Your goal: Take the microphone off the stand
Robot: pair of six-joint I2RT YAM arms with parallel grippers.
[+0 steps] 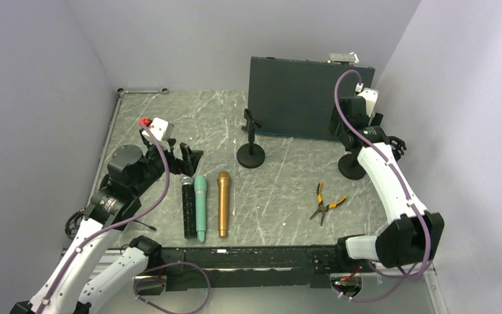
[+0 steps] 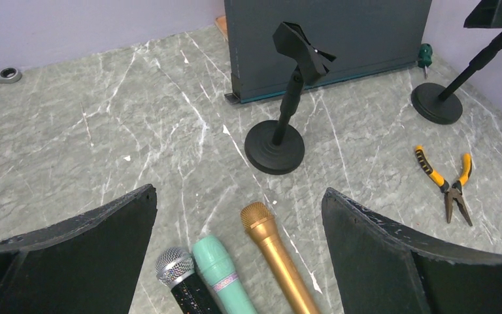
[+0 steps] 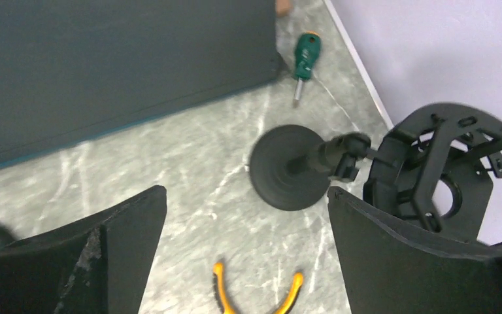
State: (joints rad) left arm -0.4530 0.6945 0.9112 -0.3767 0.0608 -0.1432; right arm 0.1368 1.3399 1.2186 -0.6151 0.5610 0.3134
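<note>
Three microphones lie side by side on the table: black, teal and gold. The centre stand holds an empty clip. The right stand carries an empty black shock mount. My left gripper is open and empty, hovering just behind the heads of the black, teal and gold microphones. My right gripper is open and empty, above the table beside the right stand, with the shock mount just past its right finger.
A dark upright panel stands at the back. Yellow-handled pliers lie right of centre. A green screwdriver lies by the panel's right end. A wrench lies at the far left corner. Walls close both sides.
</note>
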